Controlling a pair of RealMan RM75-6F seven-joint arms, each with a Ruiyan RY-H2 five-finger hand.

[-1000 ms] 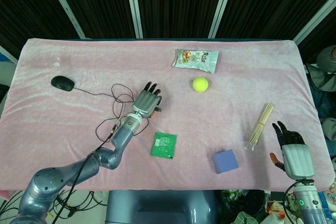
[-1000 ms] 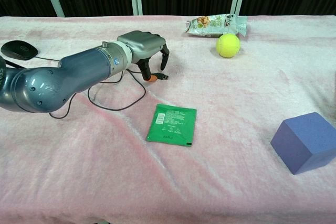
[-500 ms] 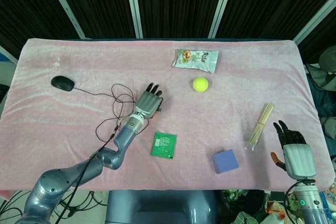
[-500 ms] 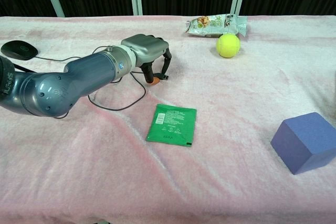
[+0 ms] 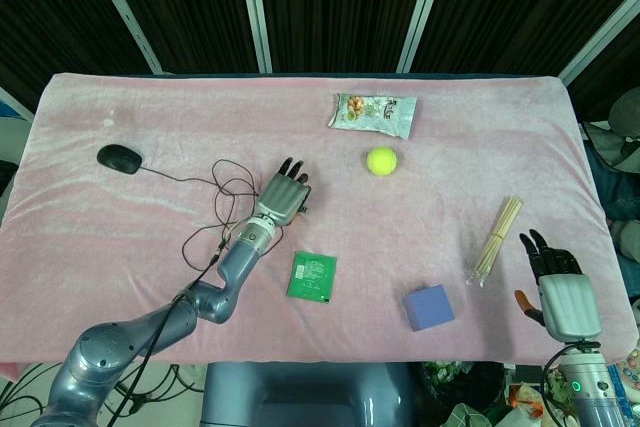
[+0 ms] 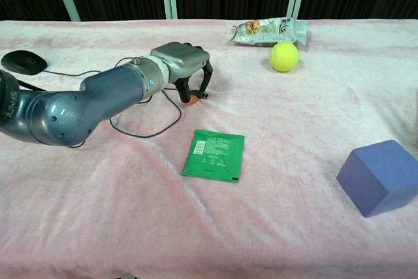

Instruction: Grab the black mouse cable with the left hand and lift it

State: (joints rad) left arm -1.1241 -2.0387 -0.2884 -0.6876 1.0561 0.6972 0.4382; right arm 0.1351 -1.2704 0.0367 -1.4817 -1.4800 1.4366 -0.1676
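The black mouse (image 5: 119, 157) lies at the left of the pink cloth, also showing in the chest view as the mouse (image 6: 24, 62). Its thin black cable (image 5: 226, 185) runs right in loose loops. In the chest view the cable (image 6: 151, 132) curls under my left forearm, and its plug end (image 6: 204, 95) lies by the fingertips. My left hand (image 5: 284, 192) sits over those loops, palm down. In the chest view the left hand (image 6: 183, 58) arches its fingers down to the cloth around the plug end, gripping nothing that I can see. My right hand (image 5: 559, 285) hangs open over the table's near right corner.
A snack packet (image 5: 373, 113) and a tennis ball (image 5: 381, 160) lie beyond the left hand. A green sachet (image 5: 313, 276) lies just near of it. A purple block (image 5: 429, 307) and a bundle of sticks (image 5: 496, 238) are at the right.
Over the last second my left hand sank a little toward the cloth and edged right over the cable end. In the last half second it held still. The right hand barely shifted.
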